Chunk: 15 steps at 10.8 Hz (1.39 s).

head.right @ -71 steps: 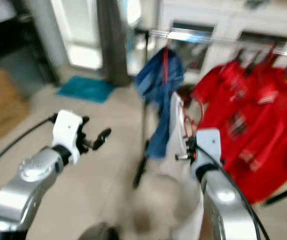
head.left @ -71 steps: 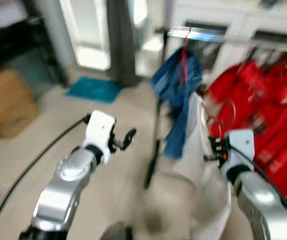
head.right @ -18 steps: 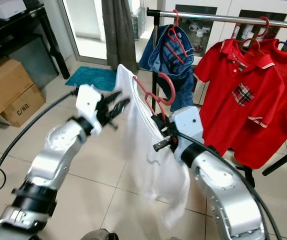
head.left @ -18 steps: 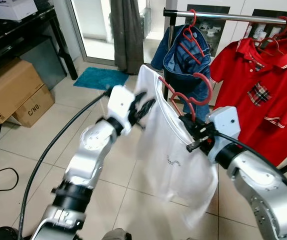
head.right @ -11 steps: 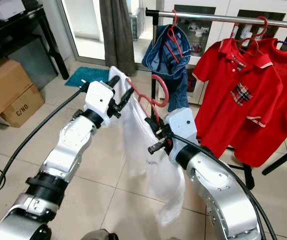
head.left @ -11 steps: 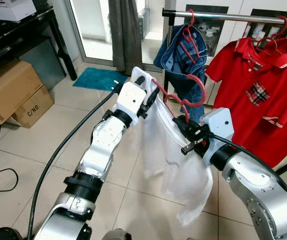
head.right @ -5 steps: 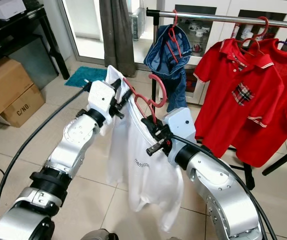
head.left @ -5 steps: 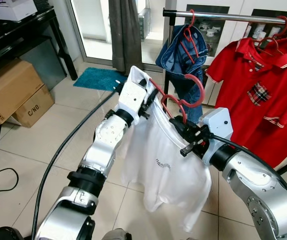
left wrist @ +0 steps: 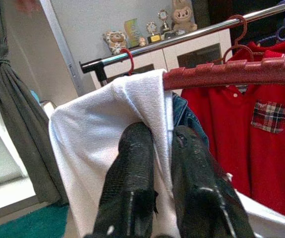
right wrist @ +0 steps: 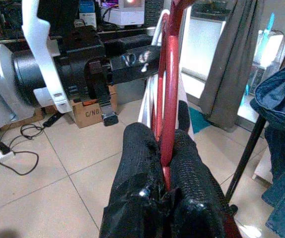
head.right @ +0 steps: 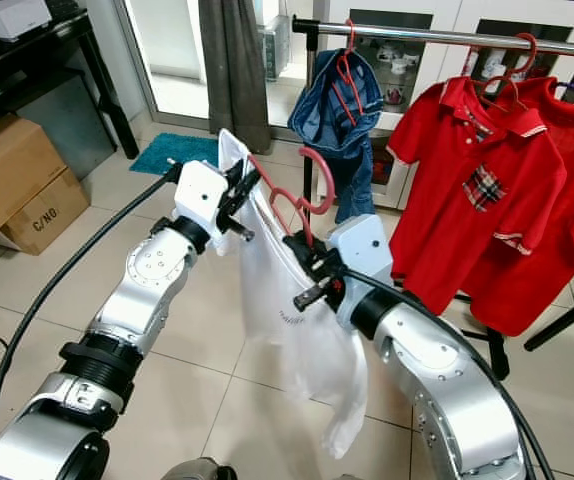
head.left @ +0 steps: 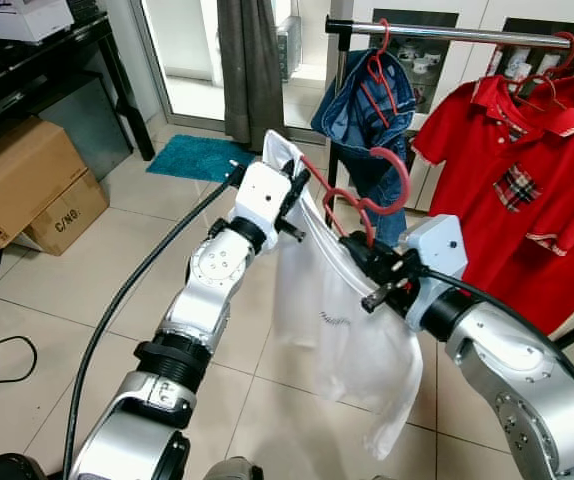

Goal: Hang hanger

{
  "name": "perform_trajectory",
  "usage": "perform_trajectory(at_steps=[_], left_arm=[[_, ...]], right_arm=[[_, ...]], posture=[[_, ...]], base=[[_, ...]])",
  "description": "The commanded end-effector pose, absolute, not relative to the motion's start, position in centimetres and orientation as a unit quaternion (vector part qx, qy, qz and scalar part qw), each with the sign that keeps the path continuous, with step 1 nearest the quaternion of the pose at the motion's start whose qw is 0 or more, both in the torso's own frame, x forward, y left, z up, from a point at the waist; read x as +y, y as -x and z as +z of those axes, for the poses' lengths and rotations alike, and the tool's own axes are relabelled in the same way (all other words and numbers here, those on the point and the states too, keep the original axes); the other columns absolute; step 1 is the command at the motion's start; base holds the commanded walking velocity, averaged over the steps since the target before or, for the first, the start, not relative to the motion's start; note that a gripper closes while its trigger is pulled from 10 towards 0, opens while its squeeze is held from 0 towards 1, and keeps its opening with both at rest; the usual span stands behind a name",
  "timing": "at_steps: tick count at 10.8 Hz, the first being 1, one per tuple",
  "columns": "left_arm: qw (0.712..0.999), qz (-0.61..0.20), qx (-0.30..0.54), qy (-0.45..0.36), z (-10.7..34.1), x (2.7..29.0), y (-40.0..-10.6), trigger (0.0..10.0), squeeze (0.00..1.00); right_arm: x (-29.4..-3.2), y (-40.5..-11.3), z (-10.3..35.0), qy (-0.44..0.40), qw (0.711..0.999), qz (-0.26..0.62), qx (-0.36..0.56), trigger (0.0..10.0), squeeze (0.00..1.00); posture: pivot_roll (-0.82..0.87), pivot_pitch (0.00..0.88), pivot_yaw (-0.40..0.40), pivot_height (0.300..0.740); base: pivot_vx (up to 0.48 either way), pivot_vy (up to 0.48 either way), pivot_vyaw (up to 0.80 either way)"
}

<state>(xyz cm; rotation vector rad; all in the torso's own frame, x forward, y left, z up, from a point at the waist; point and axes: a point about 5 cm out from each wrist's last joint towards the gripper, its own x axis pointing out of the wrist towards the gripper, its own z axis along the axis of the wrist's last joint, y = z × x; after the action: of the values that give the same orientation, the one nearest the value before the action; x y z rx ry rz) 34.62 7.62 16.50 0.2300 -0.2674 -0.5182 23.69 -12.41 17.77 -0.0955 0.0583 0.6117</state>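
The right claw is clamped on a red hanger at the centre of the frame, its two black fingers pressed together around the hanger's thin red bar. The left claw is pinched shut on the upper shoulder of a white T-shirt that drapes from that hanger, and the left wrist view shows white cloth caught between its fingers just below the hanger's ribbed red arm. The hanger sits tilted in mid-air between the two claws, its hook curving up and to the right, below and in front of a chrome clothes rail that runs across the upper right of the frame. The hook is clear of the rail. The shirt hangs down from the hanger towards the tiled floor, its hem loose at lower centre.

On the rail, a blue denim garment hangs from another red hanger just behind the held one. To its right hangs a red polo shirt with a plaid chest pocket. White cabinets with glass doors stand behind the rail.

At upper centre a grey curtain falls beside a bright doorway, with a teal mat on the floor below it. Cardboard boxes sit at the left edge, beside a dark shelf unit. A black cable trails along the left arm.
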Motion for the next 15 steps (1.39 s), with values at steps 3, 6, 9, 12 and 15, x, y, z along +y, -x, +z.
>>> perform_trajectory(at_steps=[3, 6, 9, 12, 15], left_arm=[[0.955, -0.249, -0.138, -0.078, 17.0, 8.2, -34.6, 0.0, 0.0], [0.957, -0.257, -0.135, -0.007, 17.2, 10.0, -34.2, 0.0, 0.0], [0.931, -0.321, -0.114, 0.13, 18.0, 11.9, -33.5, 0.0, 0.0], [0.882, -0.383, -0.099, 0.256, 19.3, 12.9, -32.4, 0.0, 0.0], [0.88, -0.396, -0.08, 0.251, 19.4, 12.5, -32.1, 0.0, 0.0]], right_arm=[[-12.8, -23.9, 18.9, 0.047, 0.954, 0.297, 0.001, 0.0, 0.0], [-13.6, -24.1, 18.7, 0.055, 0.957, 0.285, 0.007, 0.0, 0.0], [-14.4, -24.5, 18.5, 0.077, 0.962, 0.262, 0.015, 0.0, 0.0], [-14.6, -24.7, 18.6, 0.075, 0.965, 0.251, 0.01, 0.0, 0.0], [-14.6, -24.7, 18.7, 0.076, 0.966, 0.249, 0.006, 0.0, 0.0]], posture=[[-0.02, 0.01, 0.064, 0.74], [-0.01, 0.004, 0.062, 0.74], [-0.01, 0.001, 0.06, 0.74], [0.0, 0.0, 0.066, 0.74], [0.0, 0.002, 0.072, 0.74]], base=[[0.0, 0.0, 0.0], [0.0, 0.0, 0.0], [0.0, 0.0, 0.0], [0.0, 0.0, 0.0], [0.0, 0.0, 0.0]])
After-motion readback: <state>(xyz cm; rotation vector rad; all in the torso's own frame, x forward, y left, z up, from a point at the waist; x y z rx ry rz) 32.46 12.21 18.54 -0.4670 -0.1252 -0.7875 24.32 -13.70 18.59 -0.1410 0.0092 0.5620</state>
